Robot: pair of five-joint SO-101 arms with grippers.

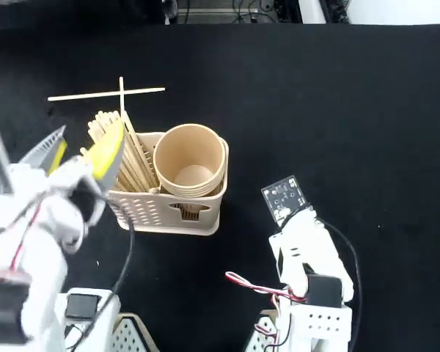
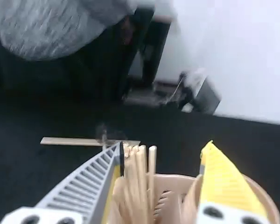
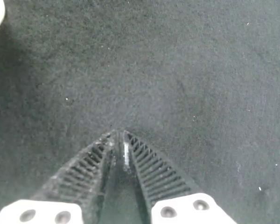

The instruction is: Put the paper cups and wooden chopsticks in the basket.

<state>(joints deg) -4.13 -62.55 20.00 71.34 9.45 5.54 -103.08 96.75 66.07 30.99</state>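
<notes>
A beige basket (image 1: 167, 213) stands left of the table's centre. It holds stacked paper cups (image 1: 191, 163) and a bundle of wooden chopsticks (image 1: 128, 163). Two more chopsticks (image 1: 106, 94) lie crossed on the black cloth behind it. My left gripper (image 1: 92, 129) hovers open above the basket's left end, its yellow finger over the bundle and its grey finger outside. In the left wrist view the left gripper (image 2: 163, 145) straddles the chopstick tips (image 2: 137, 172), with a cup rim (image 2: 263, 198) beside it and a loose chopstick (image 2: 84, 141) beyond. My right gripper (image 3: 117, 136) is shut, empty, over bare cloth.
The right arm (image 1: 308, 257) sits folded at the front right, apart from the basket. Black cloth (image 1: 337, 110) covers the table, with open room to the right and behind. Both arm bases stand at the front edge.
</notes>
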